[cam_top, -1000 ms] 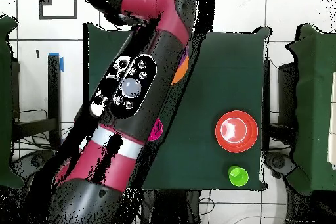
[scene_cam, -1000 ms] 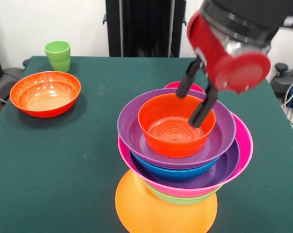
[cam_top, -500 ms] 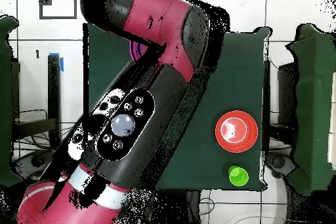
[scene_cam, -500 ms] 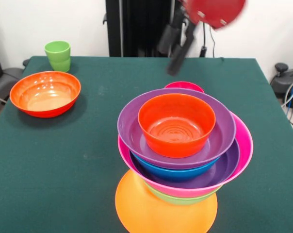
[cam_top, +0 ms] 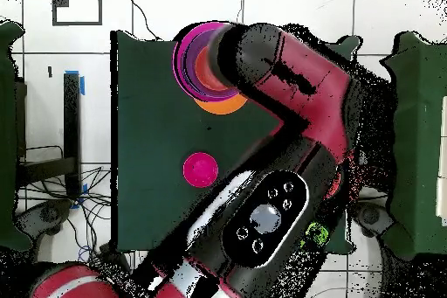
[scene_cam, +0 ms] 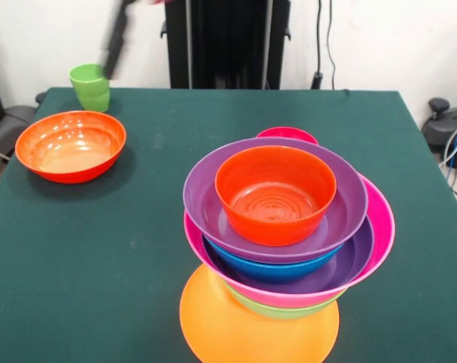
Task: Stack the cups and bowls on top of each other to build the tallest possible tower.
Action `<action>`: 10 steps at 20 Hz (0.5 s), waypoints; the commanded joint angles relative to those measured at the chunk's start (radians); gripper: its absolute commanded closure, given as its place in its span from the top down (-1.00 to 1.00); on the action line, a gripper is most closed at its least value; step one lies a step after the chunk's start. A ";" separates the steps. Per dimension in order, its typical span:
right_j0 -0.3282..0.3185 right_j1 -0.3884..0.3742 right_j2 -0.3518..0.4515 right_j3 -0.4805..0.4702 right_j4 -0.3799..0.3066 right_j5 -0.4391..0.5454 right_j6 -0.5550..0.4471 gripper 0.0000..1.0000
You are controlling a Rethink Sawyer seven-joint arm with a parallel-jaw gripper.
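Tower point(scene_cam: 281, 249) stands near the front edge of the table point(scene_cam: 100, 249), mostly built: orange upturned bowl at the base point(scene_cam: 251, 329), then green, pink, purple, blue, a second purple bowl point(scene_cam: 342, 204), and a red-orange bowl point(scene_cam: 274, 193) nested on top. Left to stack, judging by what sits loose: the other red-orange bowl point(scene_cam: 69, 145) at the table's far left, the light-green cup point(scene_cam: 91, 87) behind it near the back corner, and the small magenta bowl point(scene_cam: 287, 134) just behind the tower, seen clearly apart from it in the overhead view point(cam_top: 200, 169). Gripper point(scene_cam: 113, 41) shows as a dark blurred streak just above the cup, holding nothing visible; whether it is released or clenched, cannot tell. Roughly two thirds done, three pieces remaining.
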 commanded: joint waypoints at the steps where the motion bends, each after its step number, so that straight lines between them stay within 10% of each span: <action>1: -0.146 -0.128 0.400 0.337 -0.146 -0.132 -0.526 1.00; 10: -0.301 -0.172 0.588 0.477 -0.232 -0.240 -0.607 1.00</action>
